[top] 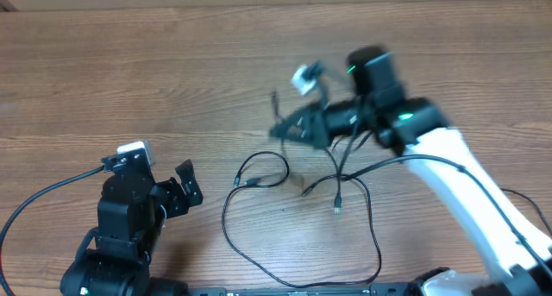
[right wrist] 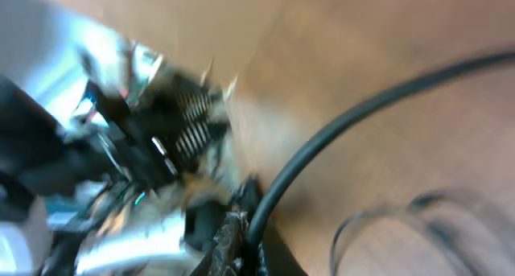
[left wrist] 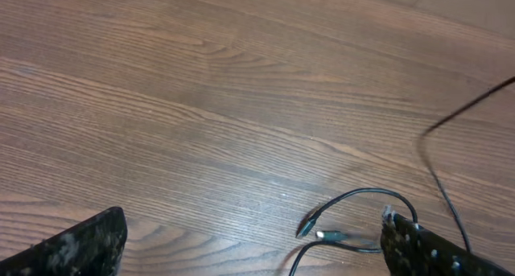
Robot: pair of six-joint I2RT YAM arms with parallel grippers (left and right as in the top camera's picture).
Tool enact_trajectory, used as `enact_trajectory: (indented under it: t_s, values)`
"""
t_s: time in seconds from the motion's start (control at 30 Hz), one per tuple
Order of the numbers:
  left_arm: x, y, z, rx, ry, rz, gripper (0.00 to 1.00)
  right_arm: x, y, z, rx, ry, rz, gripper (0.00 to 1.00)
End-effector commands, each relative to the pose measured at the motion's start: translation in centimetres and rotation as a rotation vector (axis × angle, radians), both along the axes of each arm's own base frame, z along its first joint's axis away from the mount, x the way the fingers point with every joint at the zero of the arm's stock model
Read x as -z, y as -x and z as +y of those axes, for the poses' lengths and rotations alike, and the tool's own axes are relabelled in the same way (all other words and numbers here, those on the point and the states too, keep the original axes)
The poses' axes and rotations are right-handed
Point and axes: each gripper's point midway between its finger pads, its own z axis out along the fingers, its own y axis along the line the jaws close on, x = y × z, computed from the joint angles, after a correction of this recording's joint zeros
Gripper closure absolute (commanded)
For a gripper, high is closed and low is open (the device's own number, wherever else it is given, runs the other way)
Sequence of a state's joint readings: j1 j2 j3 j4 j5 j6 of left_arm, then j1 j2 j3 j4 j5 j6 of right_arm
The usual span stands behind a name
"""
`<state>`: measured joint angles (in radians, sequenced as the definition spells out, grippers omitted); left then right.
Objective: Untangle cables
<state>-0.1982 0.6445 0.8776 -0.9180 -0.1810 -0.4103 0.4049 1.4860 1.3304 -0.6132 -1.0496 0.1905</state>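
Left end effector (top: 188,184) sits nearest, raised well above the surface (top: 121,72), its fingers spread wide with nothing between them. Just beyond it the cables (top: 225,218) lie on the wood: one big slack loop, a smaller loop at its far left, and a few plug ends near the middle. Strands cross there, so I'd judge the tangle loose but not cleared. Farther off, the right end effector (top: 285,128) is blurred, its fingers together, at the far side of that crossing. Strands climb towards it, and it pinches one. Drawing the cords fully apart looks left to do.
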Motion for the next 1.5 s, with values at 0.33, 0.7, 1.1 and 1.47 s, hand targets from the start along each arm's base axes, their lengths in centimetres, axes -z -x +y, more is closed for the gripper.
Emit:
enact_trajectory:
  t_s: [0.33,0.7,1.1,1.47]
  values:
    - [-0.7,-0.1,0.3,-0.001,-0.024,-0.018,0.00,-23.4,-9.0,-16.9,0.651,-0.144,-0.573,0.96]
    - [-0.7,-0.1,0.3,-0.001,-0.024,-0.018,0.00,-22.3,-12.6,-34.3,1.255,0.098,-0.599,0.96]
    - [-0.7,-0.1,0.3,-0.001,-0.024,-0.018,0.00,-14.1,-11.3,-52.4,1.878,0.450,-0.312,0.96]
    - [-0.7,-0.1,0.3,-0.001,-0.024,-0.018,0.00,-10.6,-5.2,-61.7,2.182,0.507,-0.111,0.96]
